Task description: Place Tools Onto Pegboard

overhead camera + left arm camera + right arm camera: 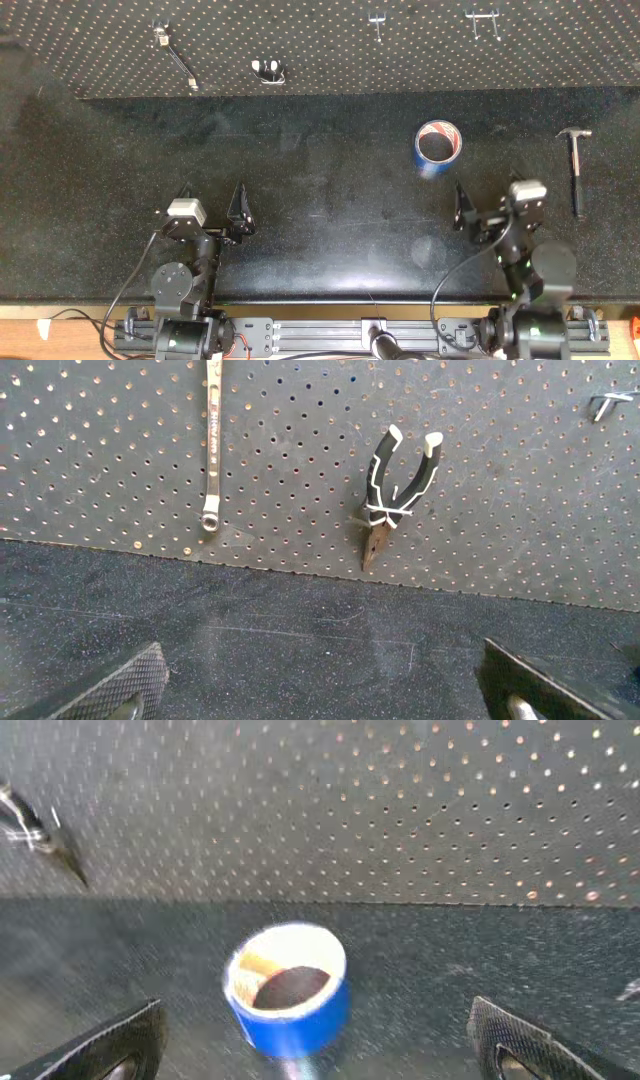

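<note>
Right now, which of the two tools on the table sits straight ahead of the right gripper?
The blue tape roll, facing the open right gripper; the hammer lies off to its right.

Dark speckled worktop (pixel 330 210), pale wooden edge (pixel 20 312)

Matt perforated pegboard (pixel 500 480); bright polished metal wrench (pixel 212 450); pliers (pixel 376 480) with smooth black-and-white grips; glossy blue tape roll (pixel 290 1000); black worktop (pixel 320 170) matt, finely grained.
</note>
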